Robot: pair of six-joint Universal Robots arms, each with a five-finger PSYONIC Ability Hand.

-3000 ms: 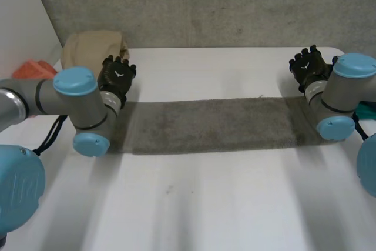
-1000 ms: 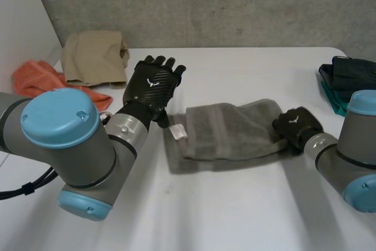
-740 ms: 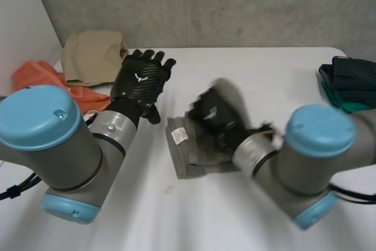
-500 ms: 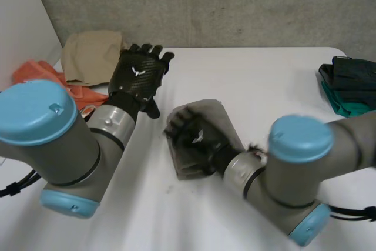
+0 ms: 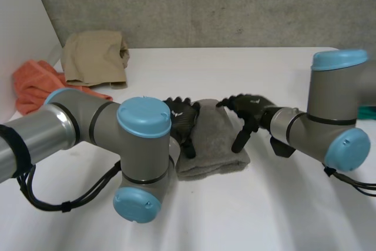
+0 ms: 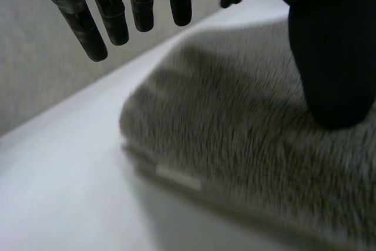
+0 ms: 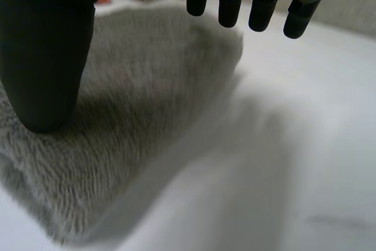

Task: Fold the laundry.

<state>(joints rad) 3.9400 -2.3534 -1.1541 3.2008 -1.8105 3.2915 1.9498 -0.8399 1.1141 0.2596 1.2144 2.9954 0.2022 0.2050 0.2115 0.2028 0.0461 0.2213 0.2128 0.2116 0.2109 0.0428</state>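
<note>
Stretching below a rough grey concrete wall [image 5: 205, 4], the white table [image 5: 247, 204] holds a folded grey terry towel [image 5: 214, 136] between the hands. The left hand [image 5: 181, 120] and right hand [image 5: 252, 107] flank it with fingers straight and released, each thumb tip resting on the pile. A crumpled beige cloth [image 5: 94, 57] and an orange cloth [image 5: 35, 83] lie beyond the left hand.

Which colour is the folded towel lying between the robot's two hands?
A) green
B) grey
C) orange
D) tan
B: the folded towel between the left hand and the right hand is grey. The orange cloth and the tan cloth lie apart from it, at the table's far corner on the left arm's side.
</note>
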